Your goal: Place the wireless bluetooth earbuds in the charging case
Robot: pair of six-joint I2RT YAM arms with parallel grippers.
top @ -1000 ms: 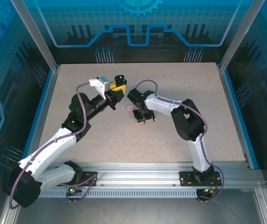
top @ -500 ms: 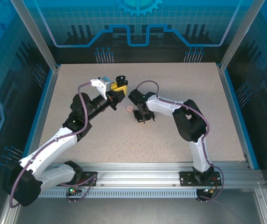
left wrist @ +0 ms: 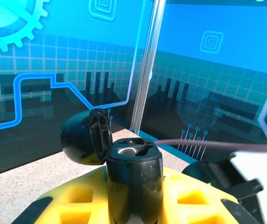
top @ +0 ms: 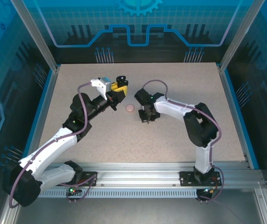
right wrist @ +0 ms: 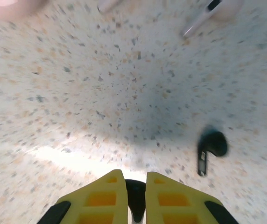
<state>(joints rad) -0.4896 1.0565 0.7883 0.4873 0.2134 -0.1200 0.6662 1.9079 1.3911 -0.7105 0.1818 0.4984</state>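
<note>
In the left wrist view my left gripper is shut on a black charging case, held upright between the yellow fingers. Its lid is hinged open to the left. From above, this gripper is raised over the far middle of the table. My right gripper is shut on a black earbud, just above the tabletop. A second black earbud lies on the table to its right. A pale pink earbud lies farther off, blurred. In the top view the right gripper points down, right of a pink case.
The speckled tabletop is bordered by blue rails and a metal frame with transparent walls. The pink case lies between the two grippers. A blurred pink shape shows at the top left of the right wrist view.
The right gripper's jaws have closed, and the right arm has shifted slightly to the right, away from the pink case. The left arm has held still with the black case.
</note>
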